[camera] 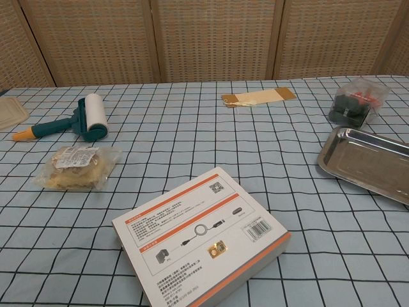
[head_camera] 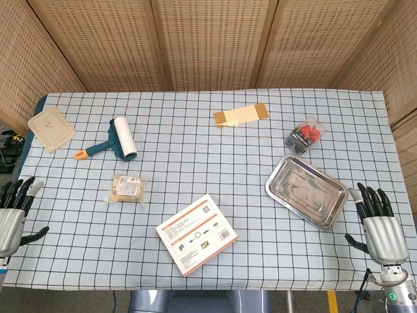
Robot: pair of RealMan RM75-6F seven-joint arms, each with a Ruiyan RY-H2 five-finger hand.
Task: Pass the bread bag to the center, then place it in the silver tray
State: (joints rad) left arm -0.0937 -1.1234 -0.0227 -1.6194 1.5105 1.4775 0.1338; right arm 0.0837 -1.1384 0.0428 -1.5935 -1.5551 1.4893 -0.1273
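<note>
The bread bag (head_camera: 127, 188) (camera: 77, 167), clear plastic with a pale label, lies flat on the checked cloth left of centre. An empty silver tray (head_camera: 306, 190) (camera: 367, 162) sits at the right, turned at an angle. My left hand (head_camera: 13, 212) hovers at the table's left front edge, fingers apart and holding nothing, well left of the bag. Near the right front corner my right hand (head_camera: 379, 225) is also spread and empty, just right of the tray. Neither hand shows in the chest view.
A white and orange box (head_camera: 196, 233) (camera: 201, 238) lies at front centre. A lint roller (head_camera: 116, 139) (camera: 80, 120) sits behind the bag. A beige lid (head_camera: 51, 128), a tan card (head_camera: 240, 115) and a clear pack of dark and red items (head_camera: 305, 135) lie further back.
</note>
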